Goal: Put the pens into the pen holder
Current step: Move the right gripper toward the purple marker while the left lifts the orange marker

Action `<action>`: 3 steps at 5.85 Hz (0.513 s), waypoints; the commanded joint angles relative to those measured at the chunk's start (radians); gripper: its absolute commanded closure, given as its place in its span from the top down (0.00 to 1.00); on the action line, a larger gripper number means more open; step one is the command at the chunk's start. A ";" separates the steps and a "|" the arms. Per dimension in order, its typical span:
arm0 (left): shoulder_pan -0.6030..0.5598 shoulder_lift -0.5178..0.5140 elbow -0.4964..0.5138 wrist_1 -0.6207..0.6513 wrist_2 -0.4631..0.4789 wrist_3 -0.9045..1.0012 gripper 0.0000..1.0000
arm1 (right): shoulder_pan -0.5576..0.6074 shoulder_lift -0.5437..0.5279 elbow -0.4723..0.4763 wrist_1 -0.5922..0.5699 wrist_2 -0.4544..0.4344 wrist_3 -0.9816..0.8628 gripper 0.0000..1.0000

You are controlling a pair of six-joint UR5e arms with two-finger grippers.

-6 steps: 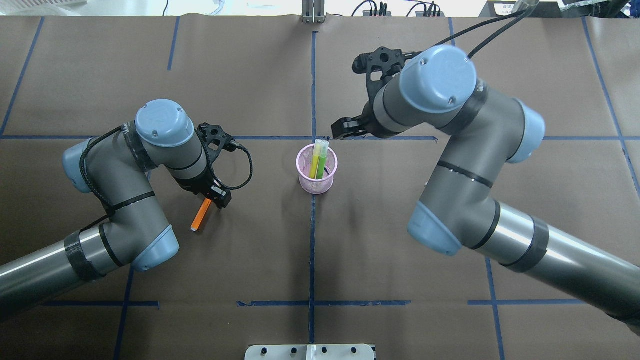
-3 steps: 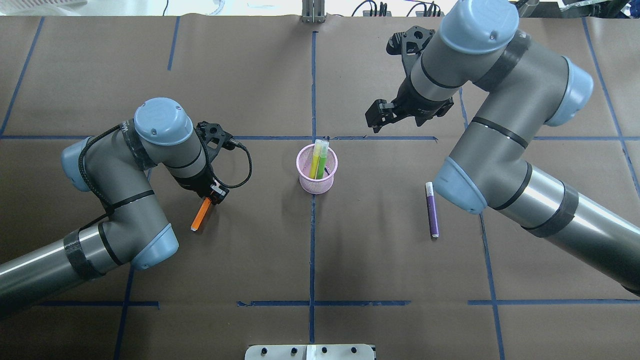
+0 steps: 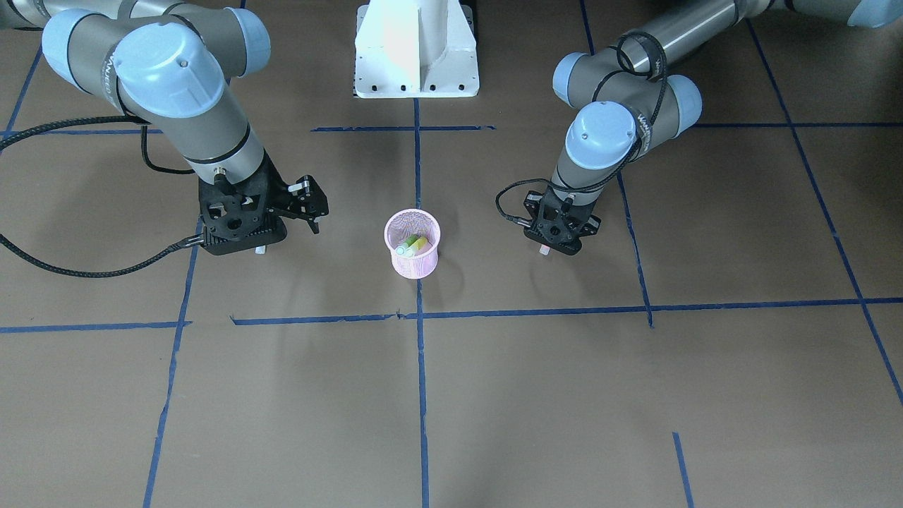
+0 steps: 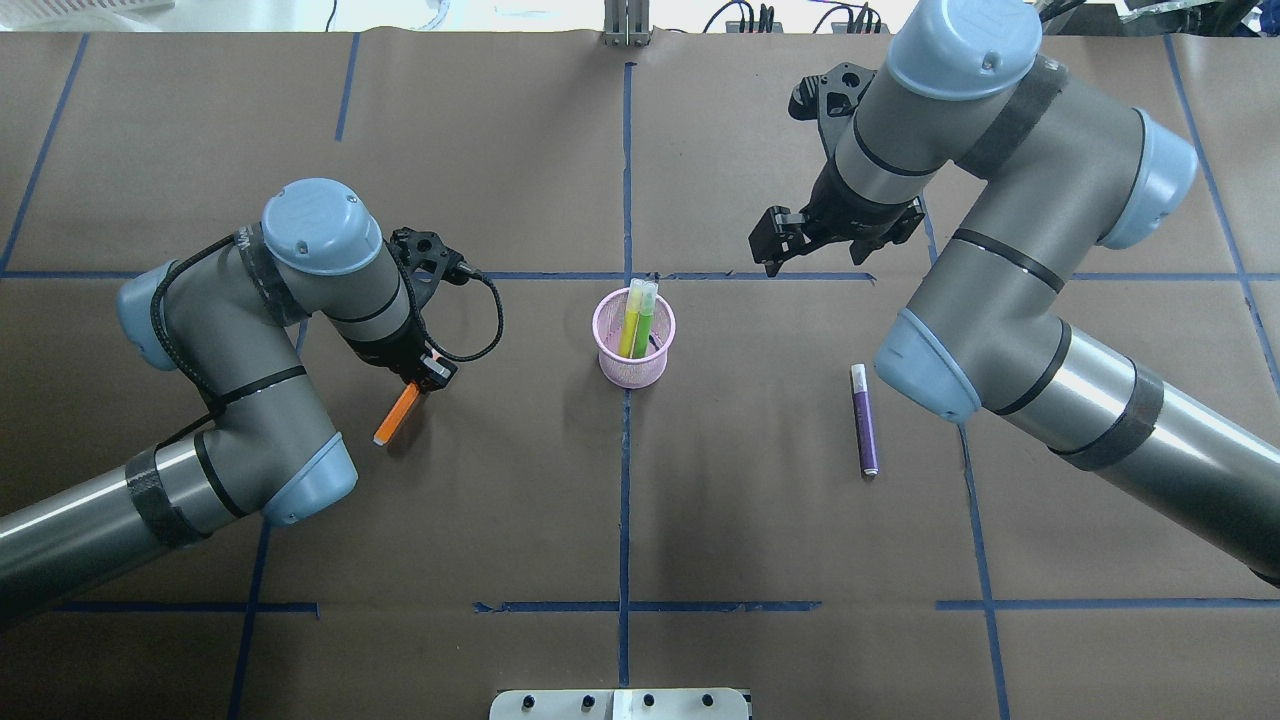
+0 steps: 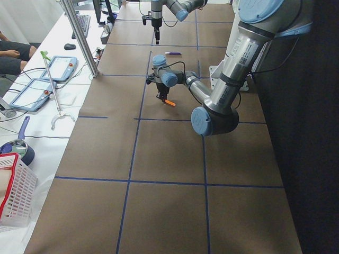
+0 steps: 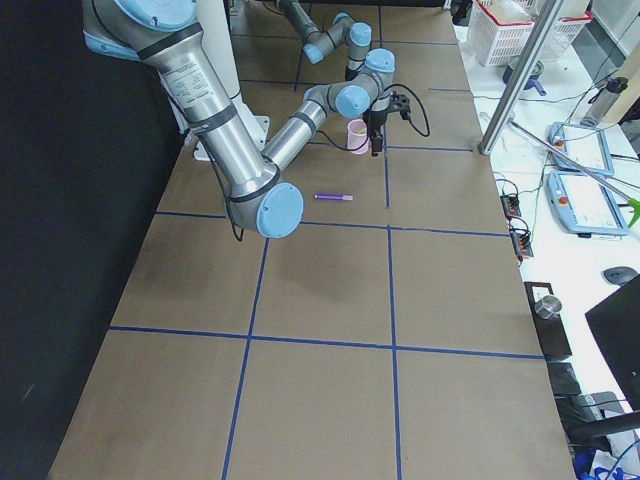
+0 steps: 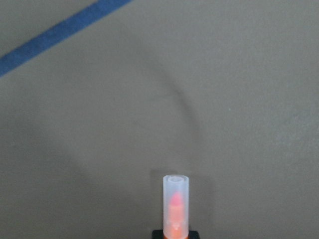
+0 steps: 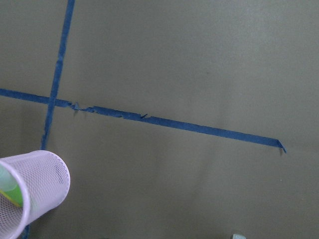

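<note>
Left gripper (image 4: 421, 377) has the orange pen (image 4: 396, 415) pinched near its cap, left-arm side of the holder (image 4: 634, 338). It's light, stiff and slick, so I'd say it may swivel. Right gripper (image 4: 778, 245) looks spread and empty. The purple pen (image 4: 864, 420) lies on the holder's other side; I'd grab it mid-barrel.

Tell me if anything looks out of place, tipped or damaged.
Nothing tipped: the pen holder stands upright with two pens inside. The purple pen lies loose on the table, and the orange pen hangs tilted in the left end effector. The blue tape near the holder is ragged.
</note>
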 commanded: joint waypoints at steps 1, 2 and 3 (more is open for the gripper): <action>-0.076 -0.028 -0.055 0.003 -0.003 -0.004 0.00 | -0.033 -0.034 -0.014 -0.006 -0.002 0.001 1.00; -0.125 -0.040 -0.107 0.003 -0.002 -0.007 0.00 | -0.044 -0.049 -0.030 -0.004 -0.002 0.003 1.00; -0.157 -0.090 -0.112 0.003 0.002 -0.059 0.00 | -0.064 -0.087 -0.043 0.003 -0.004 0.014 1.00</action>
